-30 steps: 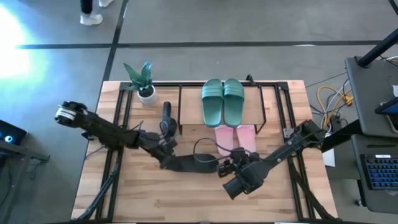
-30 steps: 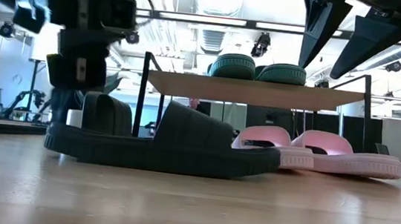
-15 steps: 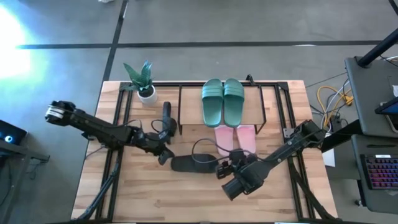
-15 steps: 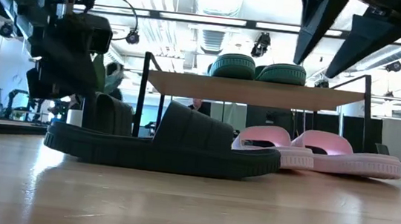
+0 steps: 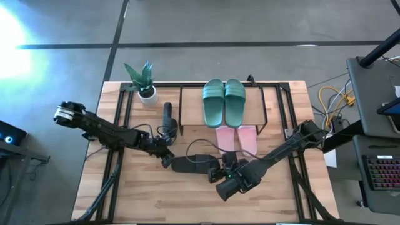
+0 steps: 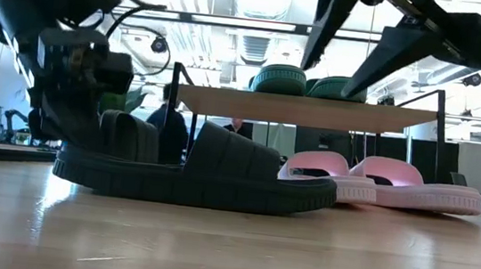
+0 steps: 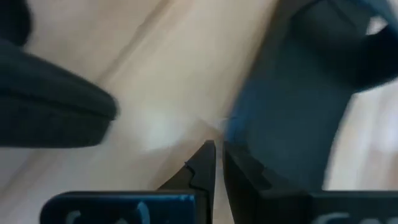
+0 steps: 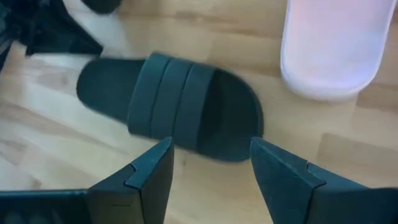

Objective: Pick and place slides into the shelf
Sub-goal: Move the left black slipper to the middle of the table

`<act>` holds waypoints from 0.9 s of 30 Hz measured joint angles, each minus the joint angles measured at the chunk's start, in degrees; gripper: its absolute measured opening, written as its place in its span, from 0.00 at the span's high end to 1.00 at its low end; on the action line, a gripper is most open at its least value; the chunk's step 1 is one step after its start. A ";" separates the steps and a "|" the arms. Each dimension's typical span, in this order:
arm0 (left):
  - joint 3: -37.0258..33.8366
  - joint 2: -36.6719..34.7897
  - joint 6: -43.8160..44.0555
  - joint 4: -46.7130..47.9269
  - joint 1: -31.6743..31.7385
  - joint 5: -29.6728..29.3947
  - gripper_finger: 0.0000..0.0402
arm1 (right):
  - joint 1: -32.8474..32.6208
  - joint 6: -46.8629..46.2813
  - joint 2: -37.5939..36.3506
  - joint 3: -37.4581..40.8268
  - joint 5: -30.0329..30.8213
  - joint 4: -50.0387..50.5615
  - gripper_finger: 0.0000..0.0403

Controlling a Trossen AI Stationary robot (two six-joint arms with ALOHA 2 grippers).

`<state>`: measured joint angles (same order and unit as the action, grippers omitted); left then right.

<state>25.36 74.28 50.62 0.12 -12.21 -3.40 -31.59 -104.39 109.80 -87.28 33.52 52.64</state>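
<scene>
Overhead view of a wooden table [image 5: 144,200]. The shelf [image 5: 273,103] holds a green pair of slides [image 5: 224,101], with a pink pair [image 5: 237,137] just in front. A black slide [image 5: 190,164] lies near the shelf, between the left gripper [image 5: 165,158] and the right gripper [image 5: 220,170]. A potted plant [image 5: 143,81] stands left of the shelf.

Two slides [image 5: 224,102] atop shelf [image 5: 273,106]

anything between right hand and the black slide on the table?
Nothing: the right wrist view shows only bare tabletop between the open right hand and the black slide.
</scene>
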 joint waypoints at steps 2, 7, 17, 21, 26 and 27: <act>0.11 0.70 -0.02 0.01 0.09 -0.15 0.96 | 0.05 0.83 0.10 0.17 -2.35 -2.72 0.51; 0.24 0.71 -0.33 -0.65 0.09 -0.13 0.96 | 0.26 2.12 2.43 0.60 -5.02 -8.35 0.55; -0.29 -1.09 -1.95 -1.14 0.09 0.02 0.96 | 1.06 -0.13 3.04 8.29 -6.49 -19.85 0.57; -0.52 -0.96 -2.05 -1.16 0.09 0.06 0.96 | 1.86 2.91 2.99 11.12 -6.19 -28.18 0.57; -0.62 -0.85 -2.07 -1.13 0.09 0.43 0.96 | 3.47 5.91 2.97 12.54 -4.55 -32.58 0.57; -0.63 -0.87 -2.07 -1.12 0.09 0.48 0.96 | 3.86 6.53 2.97 12.54 -4.55 -32.28 0.57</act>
<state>24.73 73.41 48.56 -1.00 -12.12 -2.91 -27.73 -97.86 112.77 -74.74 28.97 20.36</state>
